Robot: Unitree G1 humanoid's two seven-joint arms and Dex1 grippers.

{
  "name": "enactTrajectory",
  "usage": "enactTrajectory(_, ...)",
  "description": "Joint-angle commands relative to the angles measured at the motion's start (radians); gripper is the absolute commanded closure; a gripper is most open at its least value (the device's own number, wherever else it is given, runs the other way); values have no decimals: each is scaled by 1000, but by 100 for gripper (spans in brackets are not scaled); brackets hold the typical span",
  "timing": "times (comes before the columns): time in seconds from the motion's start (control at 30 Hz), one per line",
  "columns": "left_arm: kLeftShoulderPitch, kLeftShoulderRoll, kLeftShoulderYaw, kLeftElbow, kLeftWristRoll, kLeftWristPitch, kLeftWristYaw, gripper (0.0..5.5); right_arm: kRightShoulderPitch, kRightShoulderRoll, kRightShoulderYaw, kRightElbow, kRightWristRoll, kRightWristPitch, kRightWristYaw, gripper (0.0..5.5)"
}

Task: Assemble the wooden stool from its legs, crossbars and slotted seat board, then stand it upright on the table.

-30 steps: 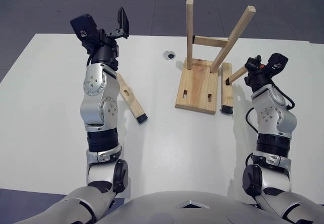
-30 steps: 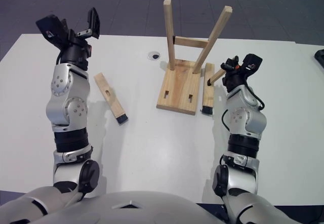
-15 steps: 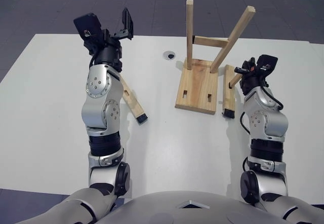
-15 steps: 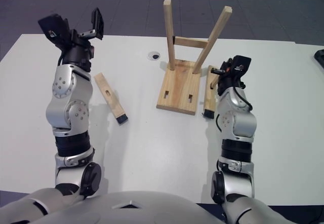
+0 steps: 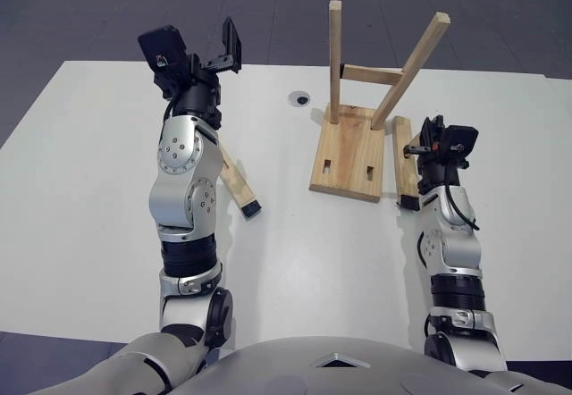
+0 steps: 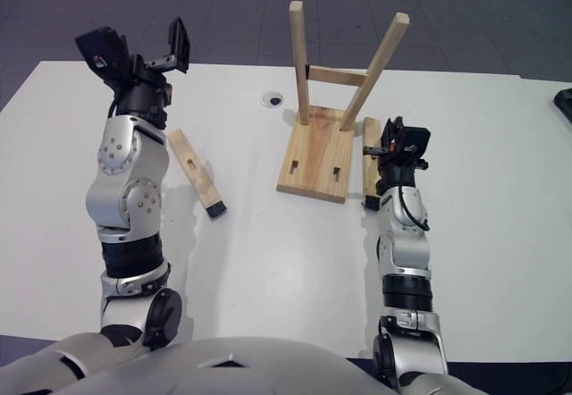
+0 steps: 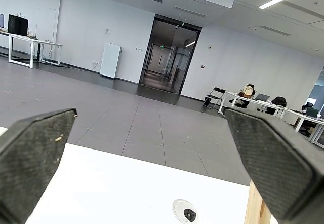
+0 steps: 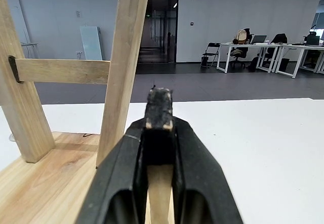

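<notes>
Seat board (image 5: 347, 155): lying flat on the desk (image 5: 89, 189) near the far middle, spare slots facing up.
Upright legs (image 5: 335, 55): two slotted into the board's 12 o'clock end, joined by the fitted crossbar (image 5: 371, 73).
Loose leg (image 5: 402, 158): flat on the desk, just beside the board at its 3 o'clock edge.
Second loose leg (image 5: 234, 180): flat at the board's 9 o'clock, well apart from it, partly behind the left arm.
Right gripper (image 5: 433, 141): fingers (image 8: 121, 173) clamped on the held crossbar (image 8: 160, 101), dark tip pointing up.
Left gripper (image 5: 195, 51): raised at the desk's 10 o'clock, fingers (image 7: 30, 148) spread wide with nothing between them.
Change, right: edged slightly inward and down while turning over the last second, with the crossbar still in the loose leg.
Change, left: drifted slightly towards the middle, otherwise raised and open as before.
Meaning: the crossbar already stands in the loose leg's mortise; two legs and this crossbar not yet fitted to the board, so about half built and not yet turned upright.
Next move: likely letting go of the crossbar, with the loose leg free to slide under a push.
Writing: none legible on the wood, the arms or the desk; only a round cable hole (image 5: 299, 98) at the board's 11 o'clock.
</notes>
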Motion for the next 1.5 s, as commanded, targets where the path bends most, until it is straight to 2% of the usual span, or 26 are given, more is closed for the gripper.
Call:
enactTrajectory(0.03,-21,9,6,14,3,17,-5,10,77,15,-8,140,-2,155,-4,469)
enactTrajectory(0.33,-33,5,6,53,9,-9,-21,10,-7,3,-33,96,8,169,12,317)
enactTrajectory(0.7,-24,10,12,35,12,-3,-22,10,-105,-119,-86,-283,75,316,89,128)
enactTrajectory(0.83,-26,11,16,42,12,-4,-22,10,-186,-103,-71,-261,66,317,74,57)
enactTrajectory(0.93,-35,8,17,55,14,-9,-21,10,-256,-79,-51,-153,33,268,52,12)
enactTrajectory(1.2,-53,10,18,81,23,-28,-19,10,-371,-61,-55,87,-9,144,31,12)
enactTrajectory(1.5,-52,14,25,74,31,-30,-15,10,-511,-102,-101,-20,16,84,19,12)
